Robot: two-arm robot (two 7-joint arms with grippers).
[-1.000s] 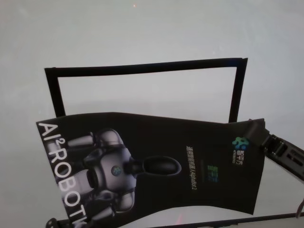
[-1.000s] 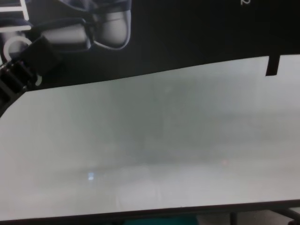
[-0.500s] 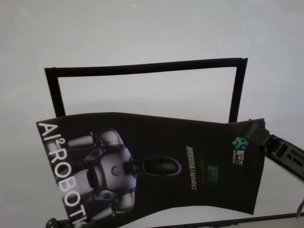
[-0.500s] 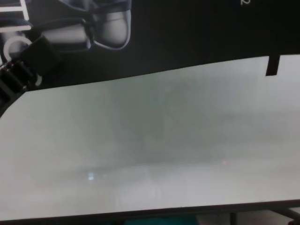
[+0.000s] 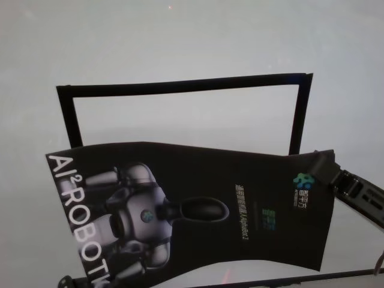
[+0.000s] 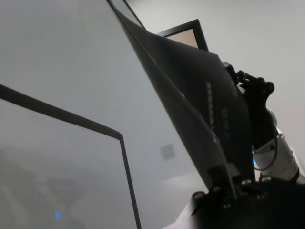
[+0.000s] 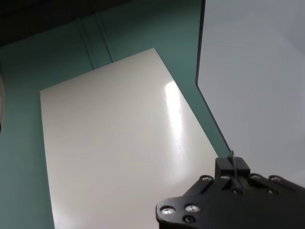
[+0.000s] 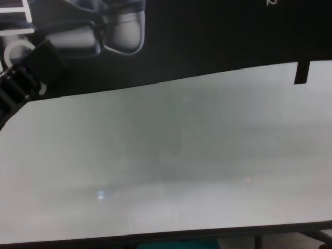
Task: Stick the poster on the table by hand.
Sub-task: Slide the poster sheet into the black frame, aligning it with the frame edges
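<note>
The poster (image 5: 198,210) is a black glossy sheet with a grey robot and white lettering. It hangs curved above the white table (image 5: 180,36), stretched between both hands. My right gripper (image 5: 324,164) is shut on its far right corner; in the right wrist view (image 7: 232,164) the sheet's thin edge runs into the fingers. My left gripper (image 8: 44,54) is shut on its near left edge, also seen in the left wrist view (image 6: 228,177). A black tape strip (image 8: 301,72) on the table shows past the poster's near edge.
A black tape outline (image 5: 180,87) marks a rectangle on the table behind the poster. Bare tabletop (image 8: 166,166) lies between the poster and the dark near edge (image 8: 166,236). A white board (image 7: 119,143) lies on the teal floor below.
</note>
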